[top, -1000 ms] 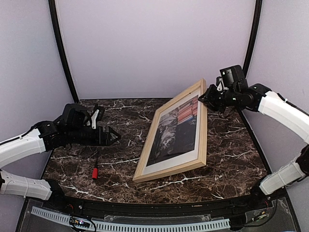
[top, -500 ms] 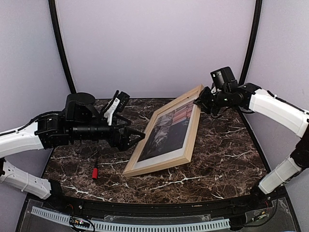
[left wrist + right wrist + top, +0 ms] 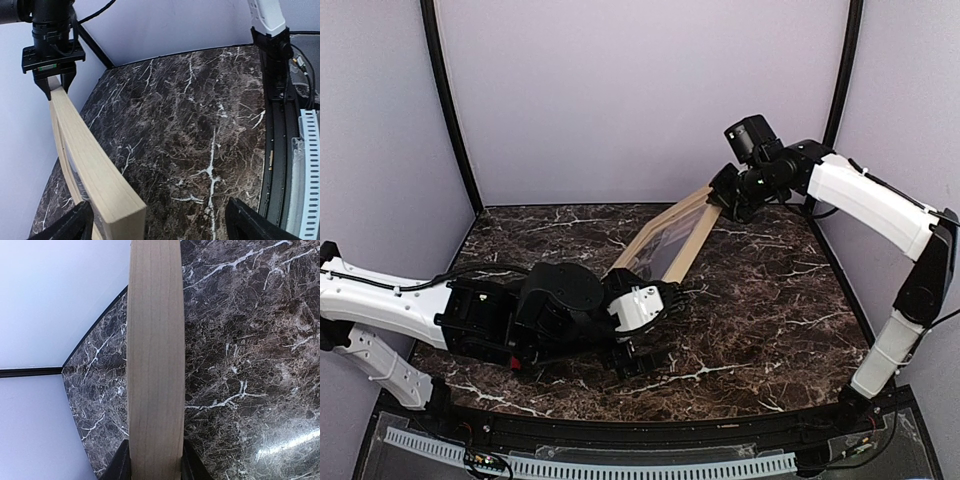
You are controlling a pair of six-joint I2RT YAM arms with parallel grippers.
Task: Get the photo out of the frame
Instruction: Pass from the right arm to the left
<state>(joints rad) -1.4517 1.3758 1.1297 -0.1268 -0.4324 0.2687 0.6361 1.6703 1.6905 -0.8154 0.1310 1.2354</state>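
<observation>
The left tool point(image 3: 159, 222) is spread wide, grasping nothing. It sits well above the worktop point(image 3: 770, 300) at the near end of the frame point(image 3: 85, 155). That end pokes in between its fingers, closer to one finger than the other, with no contact I can make out. The wide spread looks meant to let the wooden edge slide in before a clench, so that both ends are held.

The frame stands on its long edge, its near and far ends at about the same height. This likely puts the back within reach. The photo point(image 3: 667, 247) sits inside it, not yet out. From above it shows only as a dim sliver between the rails, seen too nearly edge-on to make out the print.

The right tool point(image 3: 154, 465) is clenched on the frame's far corner, the wood pinched flat between its fingers. That grip seems to be all that keeps the frame propped up.
</observation>
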